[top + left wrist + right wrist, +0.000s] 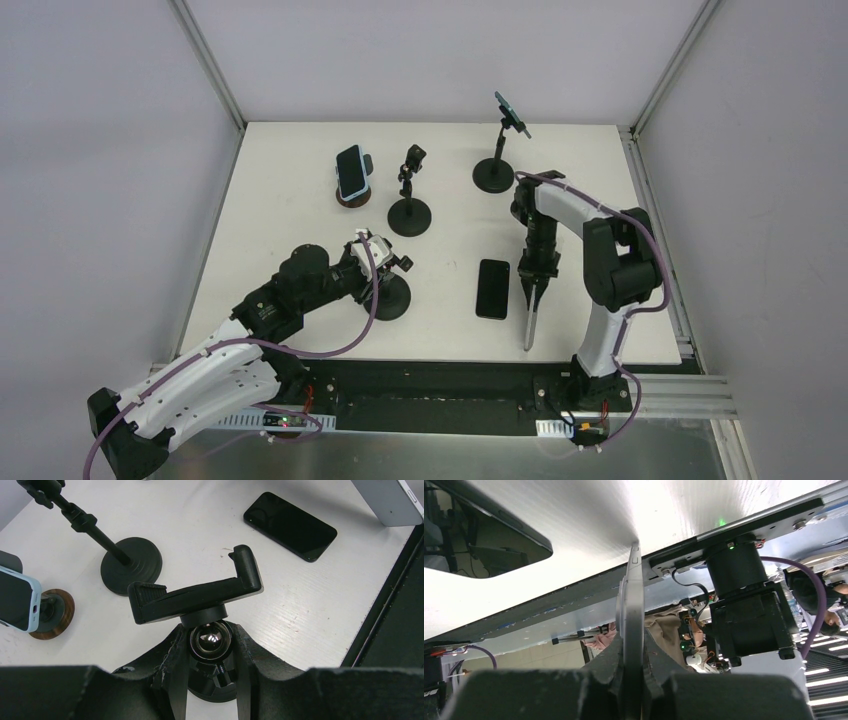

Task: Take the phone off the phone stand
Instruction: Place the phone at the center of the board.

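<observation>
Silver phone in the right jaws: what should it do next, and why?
Probably bring the silver phone to the stand in the left gripper and set it into the clamp, then let go. The phone stand has an empty clamp, and the phone is held edge-on near the table's front edge.

thin silver slab, probably the phone (633, 600), edge-on in the right hand (633, 655)

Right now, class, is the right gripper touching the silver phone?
Touching. The right wrist view shows the right gripper clamped on the silver phone, both fingers pressing its faces.
</observation>
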Available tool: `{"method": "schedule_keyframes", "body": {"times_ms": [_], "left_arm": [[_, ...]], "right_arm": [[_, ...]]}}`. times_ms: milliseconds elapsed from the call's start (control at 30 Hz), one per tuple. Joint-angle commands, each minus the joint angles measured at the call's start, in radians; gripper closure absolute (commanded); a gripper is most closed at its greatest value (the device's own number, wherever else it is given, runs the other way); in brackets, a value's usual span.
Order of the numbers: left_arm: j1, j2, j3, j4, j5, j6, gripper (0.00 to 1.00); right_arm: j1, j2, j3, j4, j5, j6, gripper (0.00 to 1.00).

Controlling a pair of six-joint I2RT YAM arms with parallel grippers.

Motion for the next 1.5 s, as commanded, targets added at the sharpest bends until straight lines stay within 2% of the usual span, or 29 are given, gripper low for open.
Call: {"method": "schedule_keyframes", "body": {"times_ms": [0, 300, 500, 667, 900, 1067, 1333, 1467], "left_arm": [[0.013, -0.013, 0.002, 0.085, -0.02, 0.013, 1.0], [0.013, -0.011, 0.002, 0.084, -0.019, 0.018, 1.0], [0.013, -0.014, 0.0, 0.085, -0.021, 0.02, 1.0], [0.014, -0.014, 0.0, 0.085, -0.02, 0.021, 1.0], [0.014, -0.005, 0.003, 0.085, -0.017, 0.019, 1.0], [0.014, -0.021, -0.005, 0.084, -0.029, 0.018, 1.0], [0.013, -0.025, -0.009, 0.085, -0.034, 0.018, 1.0], [0.014, -0.026, -0.009, 0.085, -0.034, 0.016, 1.0]], "right_arm": [[-0.024, 0.047, 0.043, 0.276, 0.176, -0.023, 1.0], [-0.042, 0.07, 0.051, 0.36, 0.217, -0.041, 0.76], [-0.055, 0.069, 0.06, 0.372, 0.205, -0.039, 0.75], [-0.053, 0.061, 0.052, 0.379, 0.21, -0.04, 0.78], [0.017, 0.018, 0.034, 0.431, 0.314, -0.045, 0.83], [0.071, 0.008, 0.027, 0.464, 0.393, -0.049, 0.72], [0.102, 0.025, 0.025, 0.484, 0.393, -0.05, 0.65], [0.121, 0.026, 0.015, 0.476, 0.396, -0.07, 0.56]]}}
